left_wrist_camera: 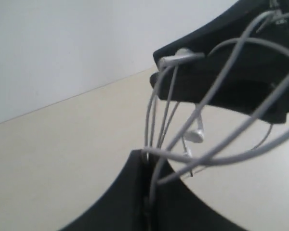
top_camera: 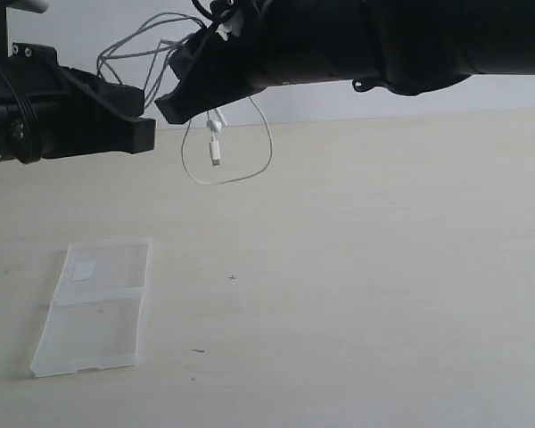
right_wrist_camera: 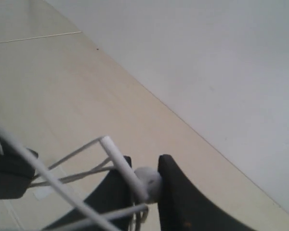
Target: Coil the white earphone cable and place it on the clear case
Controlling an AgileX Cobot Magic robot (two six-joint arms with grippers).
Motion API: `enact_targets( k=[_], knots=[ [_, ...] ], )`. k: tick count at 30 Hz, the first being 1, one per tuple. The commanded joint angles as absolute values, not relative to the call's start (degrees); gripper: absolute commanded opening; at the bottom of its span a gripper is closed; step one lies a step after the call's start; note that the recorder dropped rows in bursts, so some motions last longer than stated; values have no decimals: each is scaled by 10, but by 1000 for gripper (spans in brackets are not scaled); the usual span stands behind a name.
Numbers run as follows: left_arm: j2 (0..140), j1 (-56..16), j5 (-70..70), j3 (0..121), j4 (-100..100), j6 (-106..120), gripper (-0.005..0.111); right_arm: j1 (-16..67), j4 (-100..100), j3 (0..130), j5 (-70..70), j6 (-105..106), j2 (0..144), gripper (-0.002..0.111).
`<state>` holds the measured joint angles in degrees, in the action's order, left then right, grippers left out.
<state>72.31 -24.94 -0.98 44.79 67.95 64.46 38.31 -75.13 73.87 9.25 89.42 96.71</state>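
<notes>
The white earphone cable [top_camera: 226,175] hangs in the air between both grippers, high above the table. Several strands loop across the top [top_camera: 141,46], and a loop with the plug [top_camera: 215,153] dangles below. My left gripper [left_wrist_camera: 147,159] is shut on a few cable strands; in the exterior view it [top_camera: 145,132] sits at the left. My right gripper [right_wrist_camera: 145,182] is shut on an earbud [right_wrist_camera: 148,184] and reaches across the middle [top_camera: 175,108]. A second earbud [left_wrist_camera: 195,135] hangs free. The clear case [top_camera: 96,312] lies open flat on the table at lower left, its sticker [top_camera: 83,270] on the far half.
The beige table [top_camera: 366,294] meets a white wall [top_camera: 481,94] at the back. The right arm [top_camera: 410,40] spans the top of the exterior view. Small dark specks [top_camera: 232,277] mark the table near the case.
</notes>
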Motion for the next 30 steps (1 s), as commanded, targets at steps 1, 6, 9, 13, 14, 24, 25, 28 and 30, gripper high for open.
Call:
enact_targets(
  k=[1,6,9,13,14,24,25,28,30],
  knots=[
    [727,-252,34,429,680,642,4,373,-769,748,36,885,941,0],
    [727,-252,93,429,681,642,33,373,-767,746,48,885,946,0],
    [726,-252,103,429,687,642,52,373,-762,746,63,885,952,0],
    [720,-252,109,429,691,642,57,373,-759,746,57,885,956,0],
    [717,-252,113,429,691,642,57,373,-759,746,51,885,957,0],
    [710,-251,14,338,683,641,54,373,-632,746,66,872,951,0],
    [710,-251,-13,324,685,641,52,373,-619,746,80,858,949,0],
    [710,-251,-104,287,721,641,37,373,-524,749,131,756,947,0],
    [710,-251,-175,266,769,643,19,373,-420,758,178,635,947,0]
  ],
)
